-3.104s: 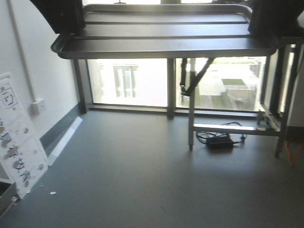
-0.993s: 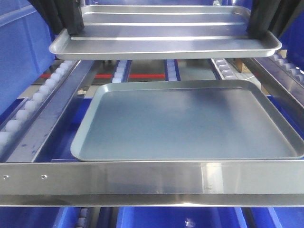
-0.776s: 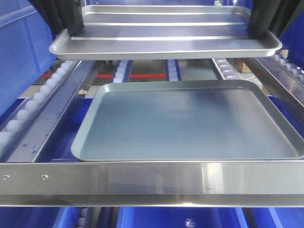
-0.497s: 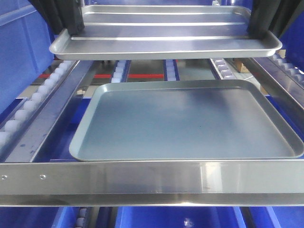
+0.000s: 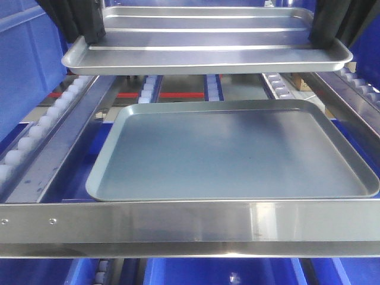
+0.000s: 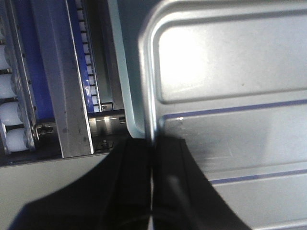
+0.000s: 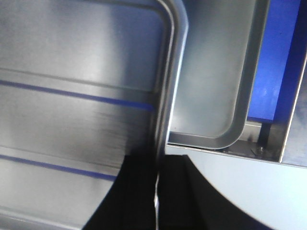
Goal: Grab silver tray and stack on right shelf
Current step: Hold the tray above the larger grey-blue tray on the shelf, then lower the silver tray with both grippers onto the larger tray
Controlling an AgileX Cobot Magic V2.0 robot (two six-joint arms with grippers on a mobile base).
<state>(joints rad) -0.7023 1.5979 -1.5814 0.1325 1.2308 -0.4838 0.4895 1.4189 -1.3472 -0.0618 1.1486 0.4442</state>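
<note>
Your left fingers (image 6: 135,165) and right fingers (image 7: 136,191) each pinch a side rim of the silver tray (image 5: 208,38). It hangs level between them, above the grey tray (image 5: 231,151) lying on the right shelf (image 5: 190,222).

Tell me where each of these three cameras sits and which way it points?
Exterior front-facing: facing the right shelf, looking forward and down at the grey tray; left gripper and right gripper hold the silver tray above it.
Left wrist: on the left arm, looking down past the left gripper clamped on the silver tray's rim.
Right wrist: same, right gripper on the opposite rim.
Shared: both wrist views show the grey tray beneath.
</note>
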